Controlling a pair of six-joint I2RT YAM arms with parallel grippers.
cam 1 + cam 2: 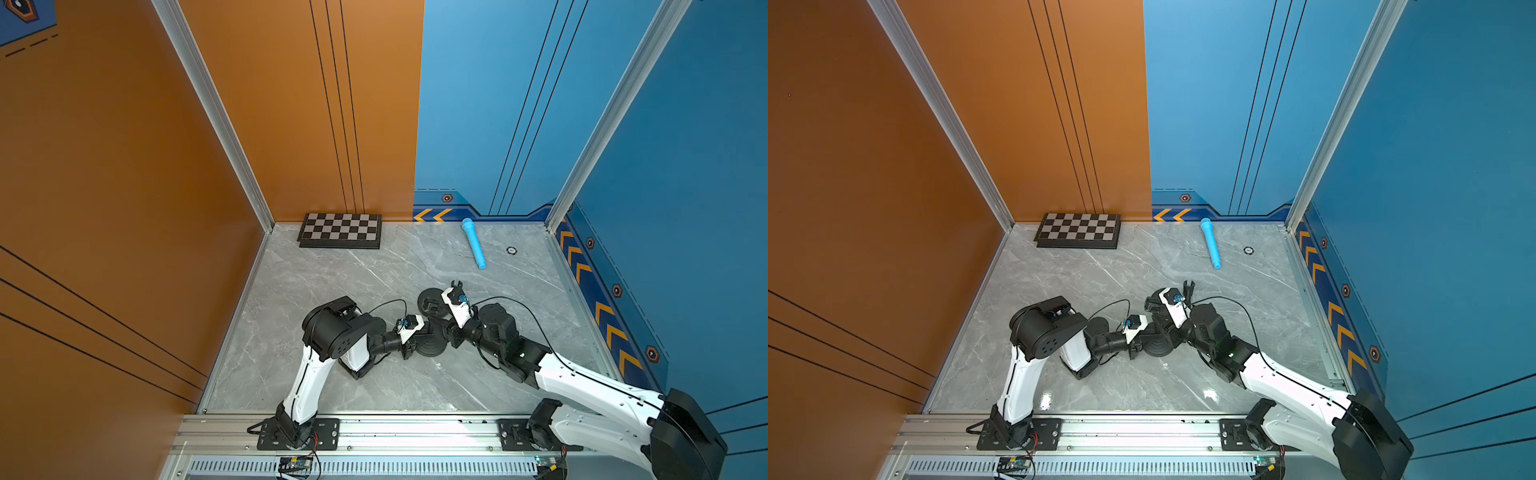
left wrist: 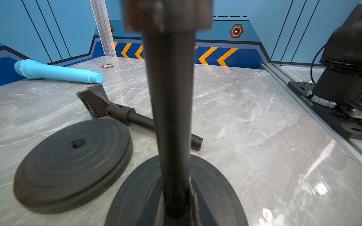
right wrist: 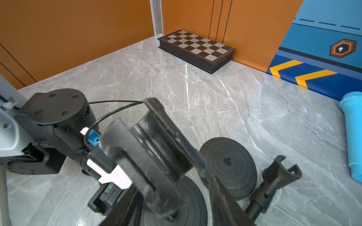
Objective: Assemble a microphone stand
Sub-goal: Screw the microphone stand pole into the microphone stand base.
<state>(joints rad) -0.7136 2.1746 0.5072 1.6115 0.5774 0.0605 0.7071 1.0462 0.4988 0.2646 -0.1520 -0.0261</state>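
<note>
A black pole (image 2: 172,109) stands upright in a round black base (image 2: 215,191) at the table's middle. My left gripper (image 2: 176,205) is shut on the pole low down, just above the base (image 1: 432,347). My right gripper (image 3: 170,187) is open, its jaws on either side of the pole's top collar (image 3: 152,152) with a gap showing. A second round base (image 1: 430,301) with an empty centre hole lies flat just behind. A black mic clip on a short rod (image 3: 280,172) lies beside it. The blue microphone (image 1: 473,243) lies near the back wall.
A folded chessboard (image 1: 340,230) sits against the back wall on the left. A small round disc (image 1: 511,250) lies right of the microphone. Aluminium rails edge the marble table (image 1: 332,374), and both arm mounts sit on the front rail.
</note>
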